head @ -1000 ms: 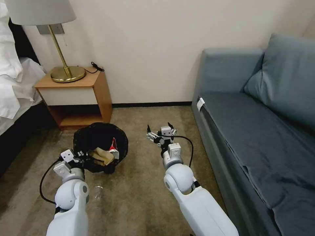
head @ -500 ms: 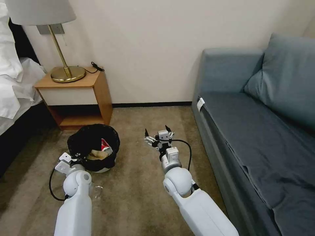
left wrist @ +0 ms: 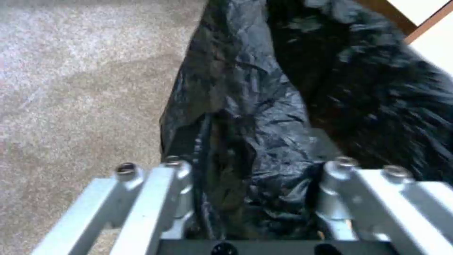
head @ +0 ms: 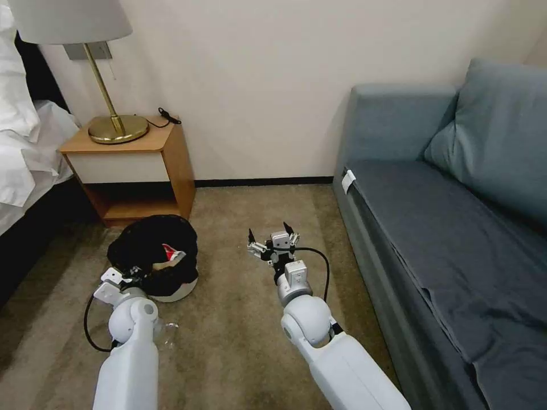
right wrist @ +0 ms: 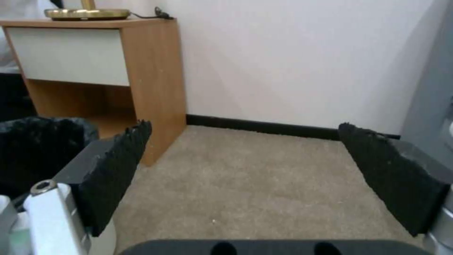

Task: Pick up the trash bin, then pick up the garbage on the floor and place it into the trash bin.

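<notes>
The trash bin (head: pixel 149 244), lined with a crinkly black bag, is low on the carpet in front of the nightstand, and its white base (head: pixel 181 289) shows. I cannot tell whether the base touches the floor. My left gripper (head: pixel 130 277) is opening at the bin's near rim; in the left wrist view the black bag (left wrist: pixel 283 92) is bunched between the left gripper (left wrist: pixel 257 170) fingers. Garbage lies inside the bin: a red-and-white packet (head: pixel 170 251). A clear plastic piece (head: pixel 166 332) lies on the carpet beside my left forearm. My right gripper (head: pixel 270 242) (right wrist: pixel 254 163) hangs open and empty over bare carpet.
A wooden nightstand (head: pixel 137 171) with a brass lamp (head: pixel 117 128) stands against the wall behind the bin, with a bed (head: pixel 25 142) at far left. A grey-blue sofa (head: pixel 456 228) runs along the right. Open carpet (head: pixel 239 319) lies between my arms.
The left arm has lowered the bin and carried it left, so the white base now shows. The right gripper has drifted slightly left, still open.
</notes>
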